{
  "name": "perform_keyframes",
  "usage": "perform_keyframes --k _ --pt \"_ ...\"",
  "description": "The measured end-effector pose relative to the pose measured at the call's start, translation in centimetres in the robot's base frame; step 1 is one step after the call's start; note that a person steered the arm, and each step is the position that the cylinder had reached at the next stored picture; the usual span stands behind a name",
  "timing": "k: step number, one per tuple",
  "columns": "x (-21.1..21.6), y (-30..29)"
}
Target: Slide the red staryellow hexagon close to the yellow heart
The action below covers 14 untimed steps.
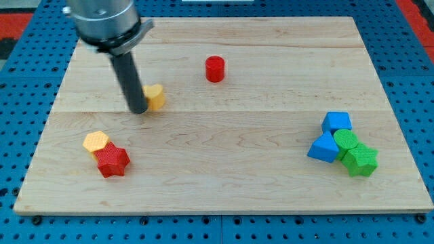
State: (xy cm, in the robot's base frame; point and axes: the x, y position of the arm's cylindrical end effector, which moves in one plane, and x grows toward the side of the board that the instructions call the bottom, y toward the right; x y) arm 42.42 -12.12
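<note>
A red star (112, 160) lies near the view's lower left, touching a yellow hexagon (96, 142) just above and left of it. A yellow heart (155, 97) lies higher up, left of centre. My tip (137, 109) stands right against the heart's left side, well above and right of the star and hexagon. Part of the heart is hidden behind the rod.
A red cylinder (215, 69) stands near the top centre. At the view's right a blue cube (337, 123), a blue triangular block (324, 147), a green cylinder (348, 141) and a green star-like block (360, 160) sit clustered together. The wooden board (237, 190) ends near all sides.
</note>
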Motion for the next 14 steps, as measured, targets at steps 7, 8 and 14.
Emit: perform_keyframes --k 7,8,14 --pt "13.7 -4.1" --pt "9.5 -1.8" --pt "2.1 7.9"
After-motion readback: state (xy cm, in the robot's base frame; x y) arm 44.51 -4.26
